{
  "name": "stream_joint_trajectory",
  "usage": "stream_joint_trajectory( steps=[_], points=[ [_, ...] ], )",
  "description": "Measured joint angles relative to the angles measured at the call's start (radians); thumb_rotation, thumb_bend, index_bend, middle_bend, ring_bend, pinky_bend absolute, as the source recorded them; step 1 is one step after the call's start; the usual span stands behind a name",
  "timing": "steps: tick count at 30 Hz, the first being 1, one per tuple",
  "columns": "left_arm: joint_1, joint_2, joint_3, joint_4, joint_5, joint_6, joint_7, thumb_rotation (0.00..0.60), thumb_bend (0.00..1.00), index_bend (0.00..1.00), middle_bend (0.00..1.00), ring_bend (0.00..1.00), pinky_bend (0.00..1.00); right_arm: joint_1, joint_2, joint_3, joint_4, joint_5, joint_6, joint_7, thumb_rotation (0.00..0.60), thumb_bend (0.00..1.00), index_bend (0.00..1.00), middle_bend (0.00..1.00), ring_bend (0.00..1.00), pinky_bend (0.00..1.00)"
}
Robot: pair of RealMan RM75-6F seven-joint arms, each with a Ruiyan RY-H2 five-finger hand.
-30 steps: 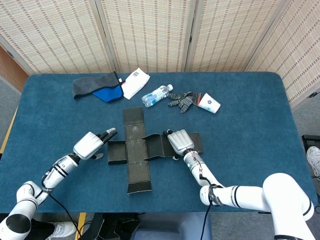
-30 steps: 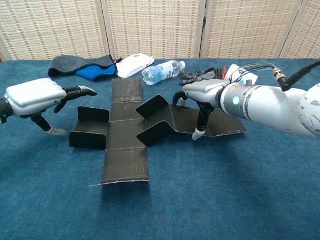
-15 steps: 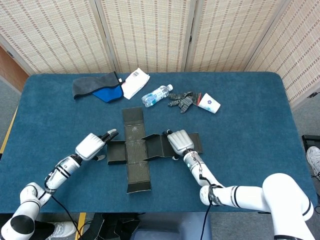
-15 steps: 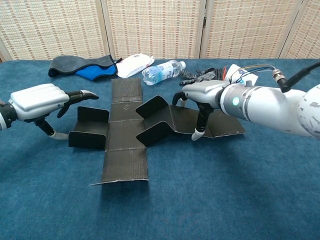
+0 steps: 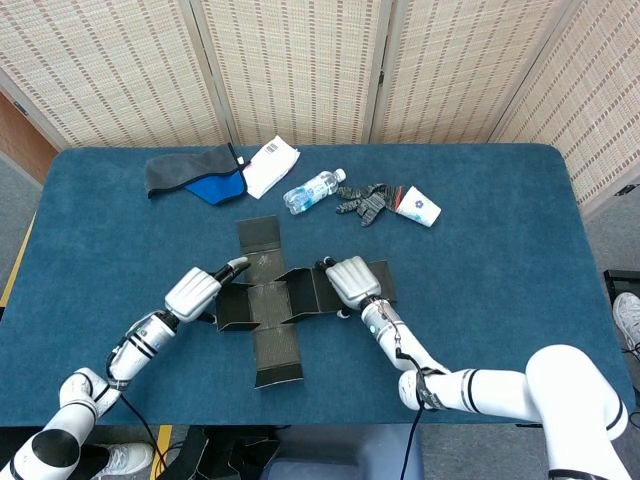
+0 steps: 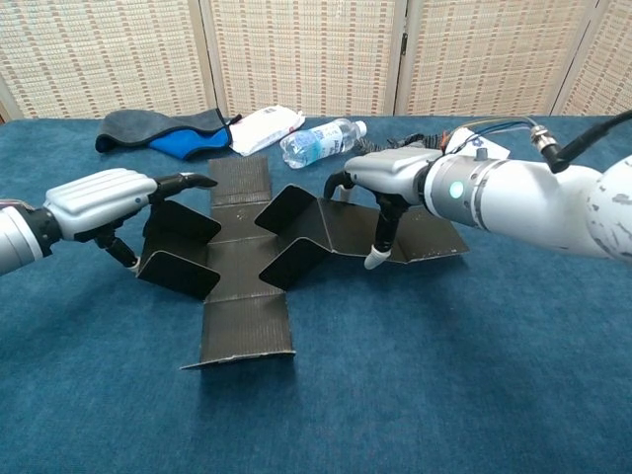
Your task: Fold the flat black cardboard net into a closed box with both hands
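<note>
The black cardboard net (image 5: 272, 303) lies cross-shaped on the blue table (image 5: 500, 280), partly folded. In the chest view the net (image 6: 242, 272) has its left and right side flaps standing up at an angle. My left hand (image 5: 195, 292) is against the outer side of the left flap, its fingers (image 6: 188, 182) reaching over the flap's top edge. My right hand (image 5: 349, 280) rests on the right-hand panel with fingers arched down, and its thumb tip (image 6: 373, 260) is at the panel's front edge. Only my right hand grips the card.
Along the far side lie a grey and blue cloth (image 5: 195, 176), a white packet (image 5: 271, 163), a water bottle (image 5: 314, 188), a dark glove (image 5: 365, 200) and a tipped paper cup (image 5: 418, 207). A woven screen stands behind the table.
My left hand moved right to the left flap, which now stands steeper. My right hand slid left with the right panel, and the whole net turned slightly.
</note>
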Motion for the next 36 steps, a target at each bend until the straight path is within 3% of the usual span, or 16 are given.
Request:
stream_joint_trajectory(
  steps=[10,25,36],
  points=[
    [0.016,0.041,-0.013,-0.139,-0.018,0.027,-0.097,0.600,0.17,0.00,0.00,0.57,0.95,0.048,0.031,0.006,0.005,-0.105,-0.065,0.016,0.600,0.08,0.22,0.32,0.88,0.87],
    [0.026,0.201,-0.013,-0.416,-0.030,0.012,-0.099,0.600,0.17,0.00,0.00,0.57,0.95,0.128,0.062,0.009,0.037,-0.231,-0.154,0.041,0.600,0.09,0.24,0.32,0.88,0.87],
    [0.037,0.273,-0.022,-0.513,-0.053,-0.025,-0.126,0.600,0.17,0.00,0.00,0.56,0.95,0.147,0.059,0.000,0.061,-0.283,-0.173,0.089,0.600,0.09,0.24,0.32,0.88,0.87]
  ],
)
